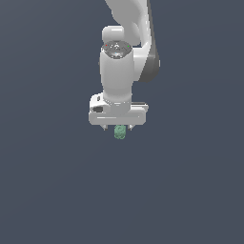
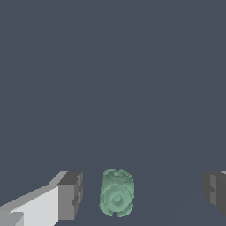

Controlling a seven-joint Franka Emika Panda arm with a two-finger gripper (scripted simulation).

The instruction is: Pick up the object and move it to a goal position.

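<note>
Presently the claw (image 1: 118, 127) hangs at the centre of the exterior view, spread wide, with the green lump (image 1: 120, 132) just below its body. The wrist view shows the lump (image 2: 117, 193) between the two dark pads (image 2: 70, 195), near one and well apart from the other, touching neither. Risk: closing off-centre, the nearer pad would likely strike first and nudge or roll the bumpy lump, spoiling the grip. The wrist view reveals this offset; the exterior view alone shows the arm (image 1: 125, 45) upright above. No goal marker is visible.
</note>
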